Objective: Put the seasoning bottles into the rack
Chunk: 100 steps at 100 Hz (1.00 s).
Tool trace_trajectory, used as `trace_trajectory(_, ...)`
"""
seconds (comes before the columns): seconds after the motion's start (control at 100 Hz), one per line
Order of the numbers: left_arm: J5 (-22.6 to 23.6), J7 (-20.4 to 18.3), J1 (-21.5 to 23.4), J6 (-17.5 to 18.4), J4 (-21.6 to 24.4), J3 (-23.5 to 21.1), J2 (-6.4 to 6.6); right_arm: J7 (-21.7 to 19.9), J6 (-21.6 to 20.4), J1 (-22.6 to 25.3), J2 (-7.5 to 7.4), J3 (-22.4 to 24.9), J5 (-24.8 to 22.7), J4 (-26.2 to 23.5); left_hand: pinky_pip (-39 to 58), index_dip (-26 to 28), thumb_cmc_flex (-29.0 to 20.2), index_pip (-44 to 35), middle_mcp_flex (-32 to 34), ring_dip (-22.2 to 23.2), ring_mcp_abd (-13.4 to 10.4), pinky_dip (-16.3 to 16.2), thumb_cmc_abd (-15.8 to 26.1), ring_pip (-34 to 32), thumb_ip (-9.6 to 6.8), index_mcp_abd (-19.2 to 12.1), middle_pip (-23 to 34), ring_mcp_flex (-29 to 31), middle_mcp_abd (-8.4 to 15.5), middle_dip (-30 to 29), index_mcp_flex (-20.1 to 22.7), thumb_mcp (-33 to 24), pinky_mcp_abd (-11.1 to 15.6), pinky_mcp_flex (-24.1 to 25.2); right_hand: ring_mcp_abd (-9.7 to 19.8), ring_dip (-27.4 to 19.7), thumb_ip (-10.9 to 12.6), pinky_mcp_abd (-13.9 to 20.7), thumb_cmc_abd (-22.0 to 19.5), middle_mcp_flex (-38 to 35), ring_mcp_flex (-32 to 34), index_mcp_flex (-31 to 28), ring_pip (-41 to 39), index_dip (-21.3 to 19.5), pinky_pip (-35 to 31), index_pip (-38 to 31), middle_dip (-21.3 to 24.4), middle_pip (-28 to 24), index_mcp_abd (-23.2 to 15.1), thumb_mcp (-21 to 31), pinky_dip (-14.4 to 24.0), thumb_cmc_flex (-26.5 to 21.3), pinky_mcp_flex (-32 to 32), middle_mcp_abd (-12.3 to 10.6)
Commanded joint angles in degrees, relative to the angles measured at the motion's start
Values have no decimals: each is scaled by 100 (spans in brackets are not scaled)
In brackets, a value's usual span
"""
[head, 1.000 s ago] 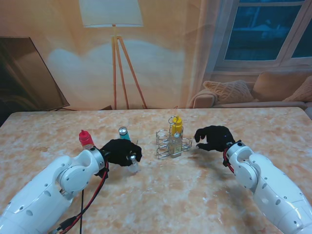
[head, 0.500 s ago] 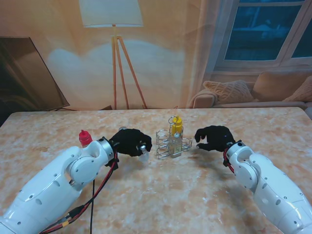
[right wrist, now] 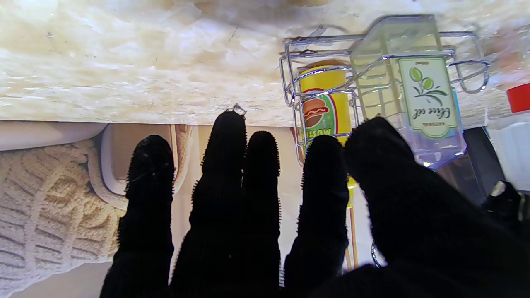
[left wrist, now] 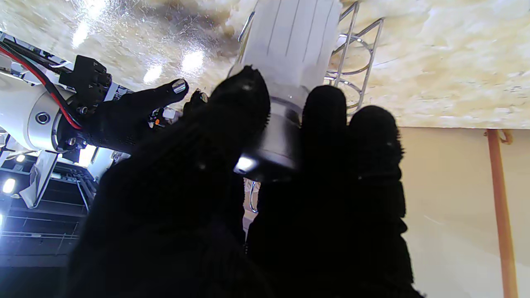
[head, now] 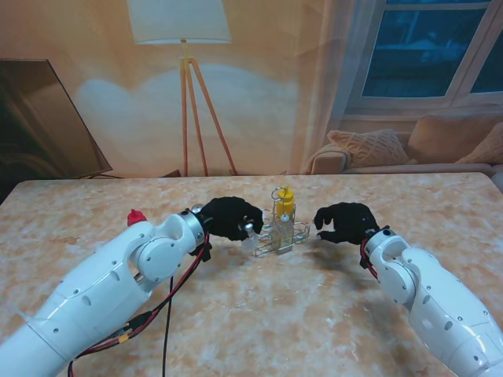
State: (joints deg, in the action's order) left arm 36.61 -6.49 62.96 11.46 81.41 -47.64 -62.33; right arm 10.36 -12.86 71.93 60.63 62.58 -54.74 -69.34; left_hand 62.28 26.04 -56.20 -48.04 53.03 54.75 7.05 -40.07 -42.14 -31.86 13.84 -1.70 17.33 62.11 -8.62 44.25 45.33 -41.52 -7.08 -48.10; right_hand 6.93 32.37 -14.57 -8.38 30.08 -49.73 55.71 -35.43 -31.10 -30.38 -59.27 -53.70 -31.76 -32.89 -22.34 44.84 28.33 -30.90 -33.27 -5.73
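1. Left hand (head: 229, 217) clenched on a white seasoning bottle (left wrist: 290, 45) w/ silver cap, held at the rack's left side, base still just left of an empty wire ring (touching or not, can't tell).
2. Wire rack (head: 275, 233) near table centre, already holding a yellow mustard bottle (right wrist: 324, 103) and a clear olive oil bottle (right wrist: 414, 95).
3. Right hand (head: 346, 221) released, fingers spread, holding nothing, just beside the rack's right side; good spot to steady the frame.
4. For this step: keep bottle upright, centre base over the ring, lower straight, loosen fingers only once seated. Light wire rack will likely slide if nudged sideways.
5. Red-capped bottle (head: 136, 217) waiting on the table, well to the left, partly hidden by left arm.
6. Surface: glossy beige marbled table (head: 283, 314), slick-looking, w/ glare in the wrist views.
7. Room: tripod floor lamp (head: 182, 71) farther back, dark window, sofa w/ cushions at right.
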Motion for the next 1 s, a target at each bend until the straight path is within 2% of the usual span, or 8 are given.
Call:
trace_trajectory(0.0, -69, -12, -114, -65, -81, 82, -109, -89, 11, 37, 18, -20, -16, 5, 54, 19, -308, -616, 523, 101, -223, -106, 139, -168, -69, 211, 332, 68, 90, 347, 152, -136, 432, 57, 28, -14, 70, -84, 123, -74, 4, -49, -31, -13, -104, -34, -41, -32, -45, 114, -46, -68, 60, 39)
trace_trajectory(0.46, -331, 550, -540, -273, -710, 743, -391, -96, 28, 37, 16, -16, -19, 7, 42, -4, -260, -694, 478, 121, -253, -128, 176, -170, -53, 208, 370, 50, 98, 371, 92, -168, 456, 82, 26, -12, 68, -81, 125, -72, 11, -46, -35, -10, -109, -31, -40, -33, -50, 115, -45, -65, 53, 43)
trace_trajectory(0.99, -329, 918, -753, -428, -1165, 1127, -565, -91, 23, 38, 15, -15, -20, 16, 86, -91, -206, -789, 486, 167, -308, -176, 149, -249, -36, 185, 492, 68, 158, 374, 71, -175, 495, 85, 31, -11, 70, -94, 115, -72, 10, -36, -37, -7, -111, -28, -40, -34, -44, 110, -45, -65, 53, 42)
